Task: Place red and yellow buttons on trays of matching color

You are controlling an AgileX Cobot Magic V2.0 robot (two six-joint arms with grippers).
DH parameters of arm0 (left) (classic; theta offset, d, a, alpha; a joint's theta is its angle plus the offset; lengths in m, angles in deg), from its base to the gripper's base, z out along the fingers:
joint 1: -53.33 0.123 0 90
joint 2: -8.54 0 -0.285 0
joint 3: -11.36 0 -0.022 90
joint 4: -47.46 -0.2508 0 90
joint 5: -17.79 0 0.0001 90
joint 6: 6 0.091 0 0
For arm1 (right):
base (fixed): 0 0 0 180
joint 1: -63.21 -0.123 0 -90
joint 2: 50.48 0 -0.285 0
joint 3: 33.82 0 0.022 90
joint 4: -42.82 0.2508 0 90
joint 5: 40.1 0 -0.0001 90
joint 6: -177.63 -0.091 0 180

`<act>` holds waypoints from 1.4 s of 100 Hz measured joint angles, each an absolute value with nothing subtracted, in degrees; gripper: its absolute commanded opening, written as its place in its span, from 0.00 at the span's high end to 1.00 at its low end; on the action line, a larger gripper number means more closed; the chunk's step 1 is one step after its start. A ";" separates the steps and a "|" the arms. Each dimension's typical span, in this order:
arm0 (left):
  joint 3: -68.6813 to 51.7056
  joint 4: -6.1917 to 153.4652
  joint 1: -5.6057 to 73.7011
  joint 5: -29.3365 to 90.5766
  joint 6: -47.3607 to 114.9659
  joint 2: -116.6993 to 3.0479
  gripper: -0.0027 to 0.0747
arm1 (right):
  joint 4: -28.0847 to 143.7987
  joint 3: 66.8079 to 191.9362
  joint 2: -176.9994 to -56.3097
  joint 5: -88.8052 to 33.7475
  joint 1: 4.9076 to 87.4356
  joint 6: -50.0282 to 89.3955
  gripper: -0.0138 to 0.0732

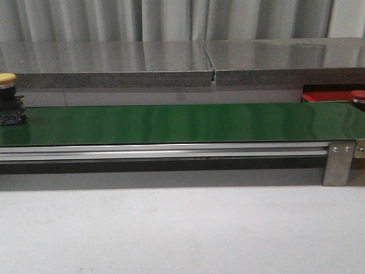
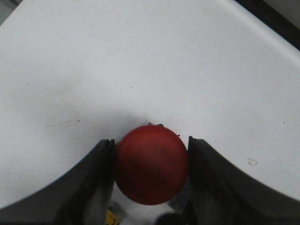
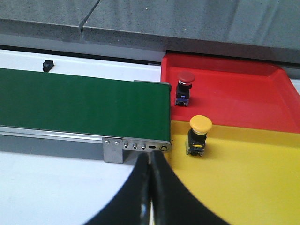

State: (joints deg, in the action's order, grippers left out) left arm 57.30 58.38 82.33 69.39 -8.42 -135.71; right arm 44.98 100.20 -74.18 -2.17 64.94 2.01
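A: Left claw [image 2: 151,176] is clamped on a red button [image 2: 151,164], one finger pressed to each side of the dome, above bare white counter [image 2: 140,56]. Right claw [image 3: 151,187] is closed with nothing in it, near the belt's [image 3: 84,108] right end.

B: Handling?

A: Judged light, rigid plastic. The smooth dome looks slippery; taking the squarer dark base below would likely be surer.

B: Others?

A: One red button [image 3: 184,86] stands upright on the red tray [image 3: 234,93] and one yellow button [image 3: 198,135] on the yellow tray [image 3: 243,178], both just right of the belt. Another yellow button [image 1: 8,98] sits at the belt's far left. Each has a glossy round cap over a dark blocky body.
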 measured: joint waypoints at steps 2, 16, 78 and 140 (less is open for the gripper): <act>57.29 58.38 82.33 69.39 -8.31 -135.71 0.62 | 44.98 100.20 -74.18 -2.17 64.94 2.01 0.98; 57.29 58.38 82.33 69.39 -7.95 -134.65 0.64 | 44.98 100.20 -74.18 -2.17 64.94 2.01 0.98; 51.69 60.43 80.58 71.41 -4.44 -115.59 0.66 | 44.98 100.20 -74.18 -2.17 64.94 2.01 0.98; 19.55 61.38 72.58 62.64 -2.17 -99.43 0.66 | 44.98 100.20 -74.18 -2.17 64.94 2.01 0.98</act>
State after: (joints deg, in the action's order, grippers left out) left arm 19.55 61.38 72.58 62.64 -2.17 -99.43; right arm 44.98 100.20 -74.18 -2.17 64.94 2.01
